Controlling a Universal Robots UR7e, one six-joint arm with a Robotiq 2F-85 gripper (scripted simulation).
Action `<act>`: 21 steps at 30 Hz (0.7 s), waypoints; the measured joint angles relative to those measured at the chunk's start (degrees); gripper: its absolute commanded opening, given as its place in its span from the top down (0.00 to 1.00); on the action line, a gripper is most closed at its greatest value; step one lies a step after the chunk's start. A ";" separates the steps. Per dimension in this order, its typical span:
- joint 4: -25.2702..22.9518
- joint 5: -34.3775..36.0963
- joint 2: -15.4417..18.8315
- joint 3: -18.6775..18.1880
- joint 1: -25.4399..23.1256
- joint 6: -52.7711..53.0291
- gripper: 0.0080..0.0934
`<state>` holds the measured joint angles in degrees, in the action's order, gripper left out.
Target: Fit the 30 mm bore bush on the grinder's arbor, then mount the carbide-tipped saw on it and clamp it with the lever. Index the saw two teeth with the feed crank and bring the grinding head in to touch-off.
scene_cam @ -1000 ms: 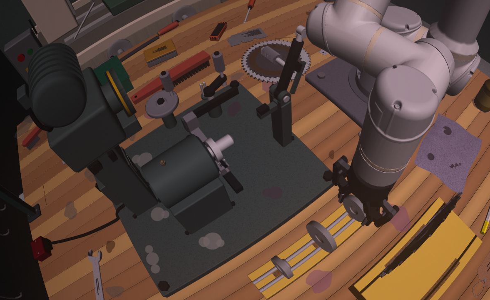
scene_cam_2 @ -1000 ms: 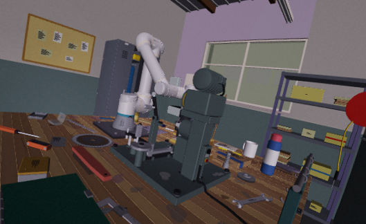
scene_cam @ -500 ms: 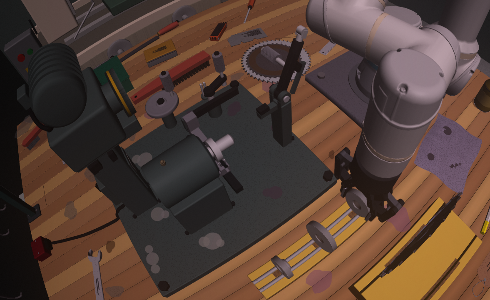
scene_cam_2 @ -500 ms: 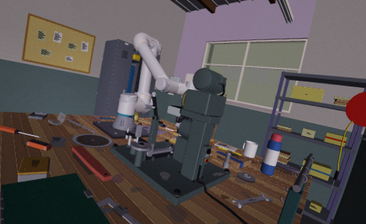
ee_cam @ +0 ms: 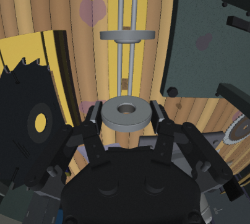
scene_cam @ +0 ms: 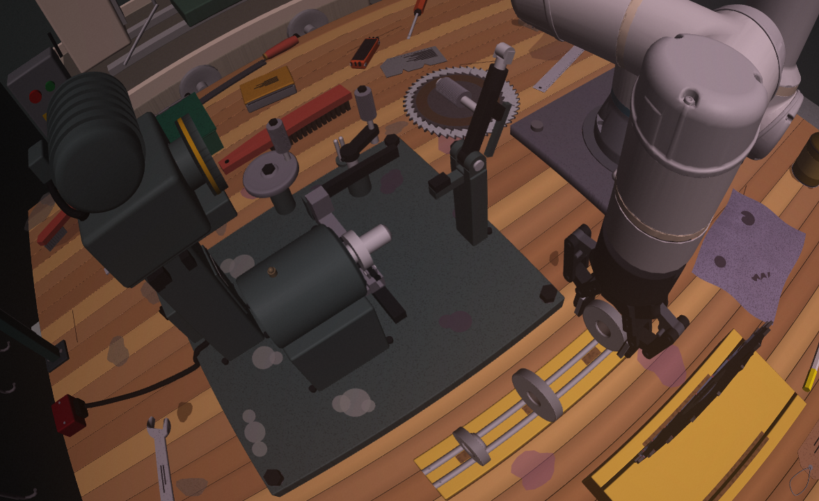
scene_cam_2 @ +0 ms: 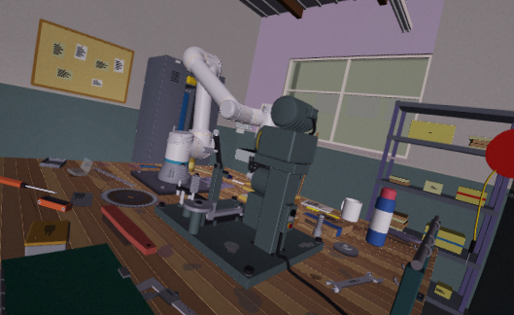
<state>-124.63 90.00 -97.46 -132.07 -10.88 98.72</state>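
A grey bore bush [scene_cam: 605, 326] [ee_cam: 126, 113], a flat ring with a round hole, sits between the fingers of my gripper [scene_cam: 625, 336] [ee_cam: 127, 114], which grip it by its rim just above the near end of a yellow rail rack [scene_cam: 512, 408]. Two more bushes [scene_cam: 537, 394] [scene_cam: 471, 445] stand on the rack's rods. The grinder's bare arbor [scene_cam: 375, 237] points out over the dark base plate [scene_cam: 387, 299], right of me. A dark saw blade [ee_cam: 28, 122] leans in a yellow stand [scene_cam: 699, 430] on my left. The clamp lever [scene_cam: 484, 118] stands upright at the plate's far side.
A second toothed saw [scene_cam: 460, 103] lies flat on the bench beyond the lever. The grinding head [scene_cam: 132, 174] looms at right, with a handwheel [scene_cam: 270, 176] and crank [scene_cam: 362, 134] behind the arbor. A purple cloth [scene_cam: 748, 252], pencil and brass oiler lie to the left.
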 measured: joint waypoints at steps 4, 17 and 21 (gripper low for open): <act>0.10 0.00 -0.03 0.03 0.00 0.00 1.00; 11.68 0.00 -5.29 6.41 0.00 0.00 1.00; 16.94 0.00 -7.07 10.02 0.00 0.00 1.00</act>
<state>-107.69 90.00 -104.52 -122.05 -10.88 98.72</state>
